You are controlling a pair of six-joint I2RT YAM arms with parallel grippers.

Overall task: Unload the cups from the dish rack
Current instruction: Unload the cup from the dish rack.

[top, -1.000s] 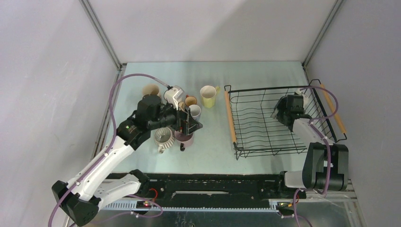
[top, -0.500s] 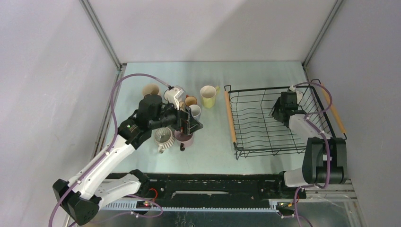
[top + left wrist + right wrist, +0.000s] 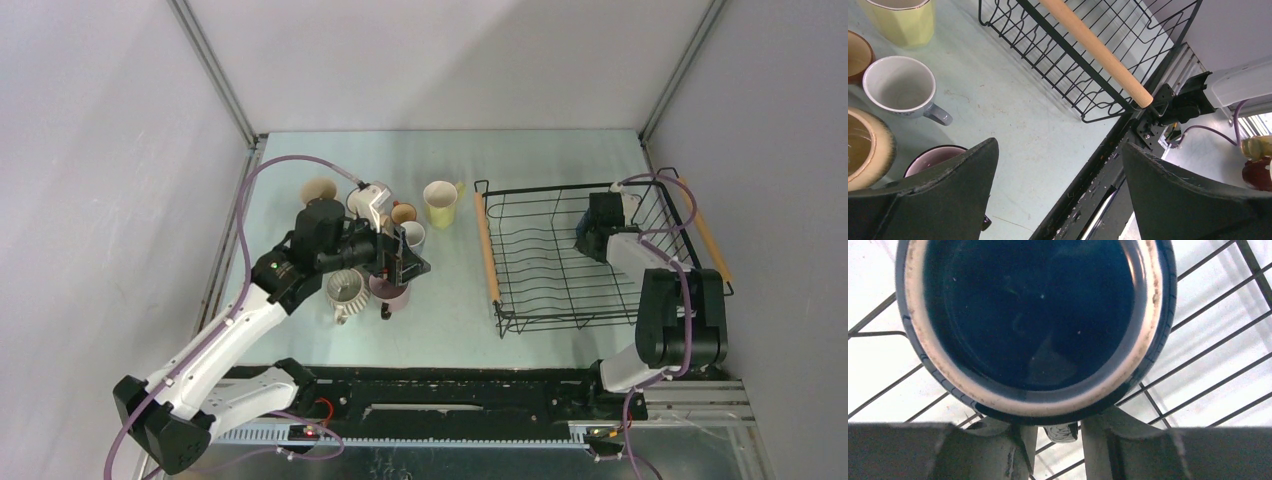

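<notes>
The pale green desk (image 3: 450,330) carried everything. On its right half, close to the right edge, sat the black wire dish rack (image 3: 530,186), with a wooden handle (image 3: 486,245) running along its left side.

The right arm reached into the rack's far right corner. There the right fingers (image 3: 1053,429) were drawn in to a narrow gap just under the edge of the dark blue cup (image 3: 1033,325). The cup's base faced the wrist camera, and the rack's wires showed behind it. I could not tell whether the fingers were actually pinching the cup, and from above the arm hid most of it.

The left arm stretched over the left half of the desk. The left fingers (image 3: 1058,190) were spread wide and released, holding nothing, and hung above the mauve cup (image 3: 390,293).

The other cups (image 3: 404,213) stood outside the rack in a huddle left of the desk's middle. The yellow-green cup (image 3: 439,203) was nearest the rack's far left corner. The grey cup (image 3: 412,236) stood near it, a little toward the near edge. The cream ribbed cup (image 3: 345,290) was just beside the mauve one, on its left. The tan cup (image 3: 320,190) was at the far left of the group.
</notes>
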